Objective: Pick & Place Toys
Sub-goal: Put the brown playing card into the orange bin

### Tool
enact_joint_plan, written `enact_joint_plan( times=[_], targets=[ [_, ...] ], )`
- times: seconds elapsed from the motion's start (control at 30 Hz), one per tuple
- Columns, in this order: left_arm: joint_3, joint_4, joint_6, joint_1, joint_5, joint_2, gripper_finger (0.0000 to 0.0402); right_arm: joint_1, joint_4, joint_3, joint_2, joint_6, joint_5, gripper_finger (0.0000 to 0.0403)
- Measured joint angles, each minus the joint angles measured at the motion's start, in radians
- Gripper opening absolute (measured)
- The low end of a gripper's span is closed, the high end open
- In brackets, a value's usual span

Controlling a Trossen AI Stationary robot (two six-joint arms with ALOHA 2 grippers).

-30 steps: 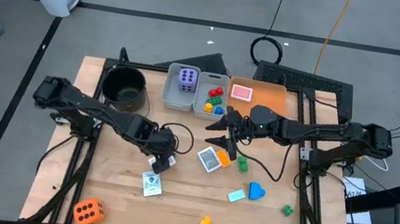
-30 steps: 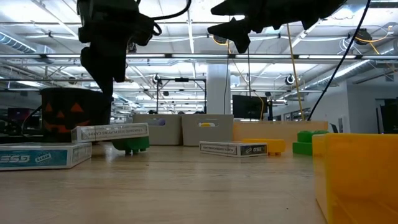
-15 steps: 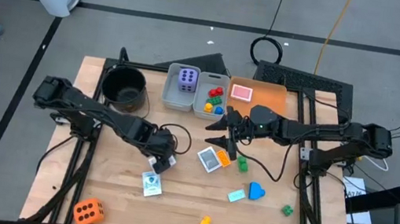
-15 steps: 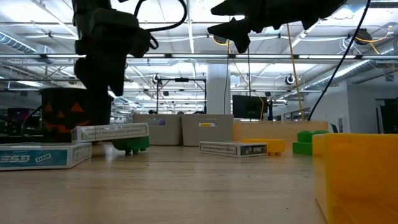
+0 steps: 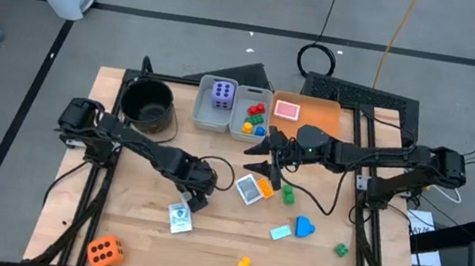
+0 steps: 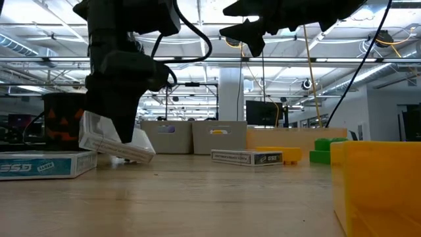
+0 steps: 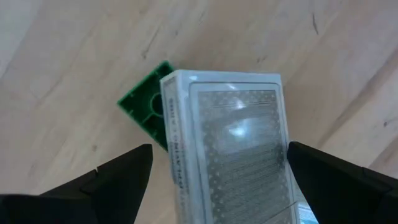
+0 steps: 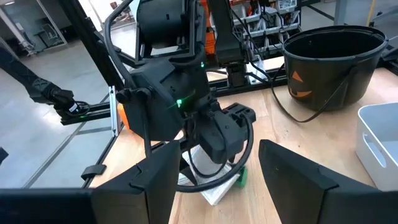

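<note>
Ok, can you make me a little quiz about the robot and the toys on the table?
1. True or false: the purple die lies in a grey bin.
2. What sits between the left gripper fingers? A) a card pack B) a blue brick C) the black bucket
3. Fill in: the orange die sits near the table's front ____ corner in the high view.

Key: 1 true; 2 A, the pack is tilted, one edge raised off the table; 3 left.
</note>
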Motion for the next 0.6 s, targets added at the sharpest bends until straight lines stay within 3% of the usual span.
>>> enact_joint_plan(
  times=[0.6],
  targets=[
    [0.000,0.008,0.064,0.000,0.072,-0.001,0.0379,0.000,0.000,0.000,0.000,-0.002,0.002,0.0210]
  ],
)
